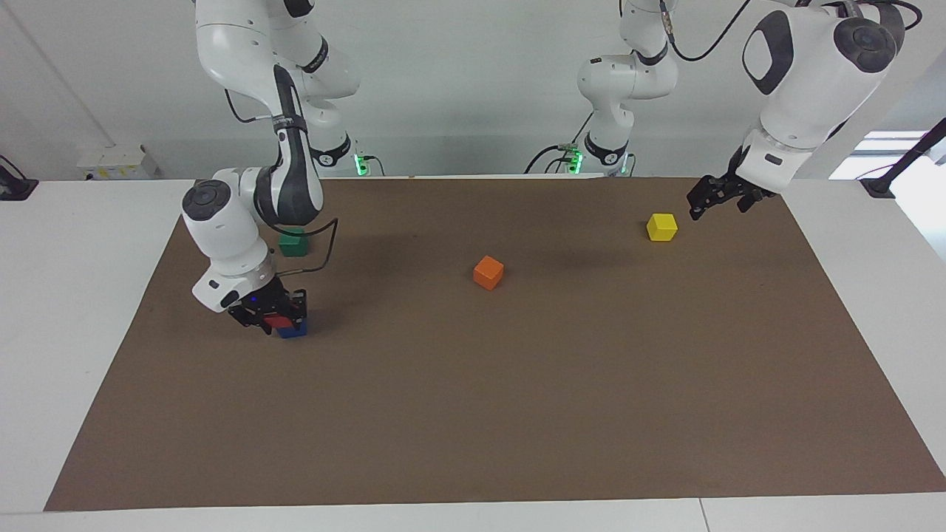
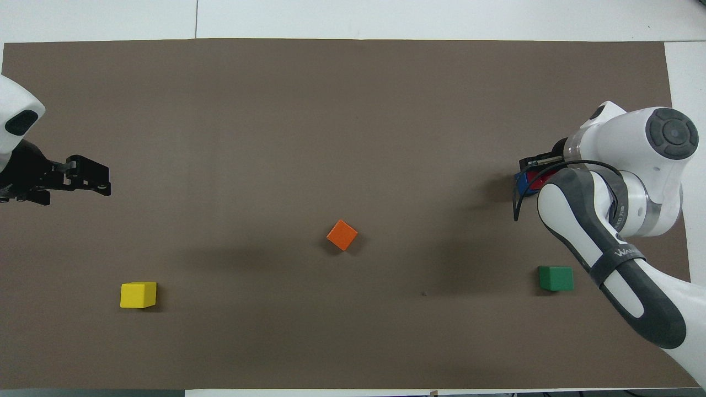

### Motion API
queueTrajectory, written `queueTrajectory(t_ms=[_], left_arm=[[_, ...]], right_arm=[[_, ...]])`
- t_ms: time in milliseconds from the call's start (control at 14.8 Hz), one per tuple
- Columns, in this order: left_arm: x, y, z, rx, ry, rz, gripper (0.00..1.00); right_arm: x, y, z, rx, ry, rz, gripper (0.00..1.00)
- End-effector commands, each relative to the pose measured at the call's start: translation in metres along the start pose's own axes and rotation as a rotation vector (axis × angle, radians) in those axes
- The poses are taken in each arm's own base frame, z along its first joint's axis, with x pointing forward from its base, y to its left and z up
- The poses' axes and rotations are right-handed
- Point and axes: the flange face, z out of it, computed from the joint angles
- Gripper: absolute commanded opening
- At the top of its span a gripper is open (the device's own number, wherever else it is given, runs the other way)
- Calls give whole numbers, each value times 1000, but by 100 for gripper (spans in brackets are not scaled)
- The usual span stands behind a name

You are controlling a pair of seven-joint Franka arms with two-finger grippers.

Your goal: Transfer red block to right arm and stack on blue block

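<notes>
Right gripper [image 1: 277, 319]: low at the right arm's end of the mat, jaws pinching the red block [image 1: 278, 321].
Red block: sits on the blue block [image 1: 293, 330].
Left gripper [image 1: 701, 207]: raised at the left arm's end, jaws spread, holding nothing; the arm waits.
Yellow block [image 1: 661, 227]: on the left arm's half of the mat.
Orange block [image 1: 488, 272]: mid-mat.
Green block [image 1: 293, 242]: nearer the robots than the blue block.

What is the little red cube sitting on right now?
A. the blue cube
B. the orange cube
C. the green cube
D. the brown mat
A: in the facing view the red block sits directly on the blue block, gripped by the right gripper.
</notes>
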Motion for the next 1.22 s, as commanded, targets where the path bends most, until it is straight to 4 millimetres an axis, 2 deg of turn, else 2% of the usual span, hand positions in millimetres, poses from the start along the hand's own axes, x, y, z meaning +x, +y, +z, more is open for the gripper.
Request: queueTrajectory(t_ms=[0, 1153], left_arm=[[-4, -4, -1, 4, -11, -7, 100], [-4, -3, -1, 4, -11, -6, 100]], right_arm=[[-9, -2, -3, 13, 12, -12, 0], [-13, -1, -1, 14, 3, -11, 0]])
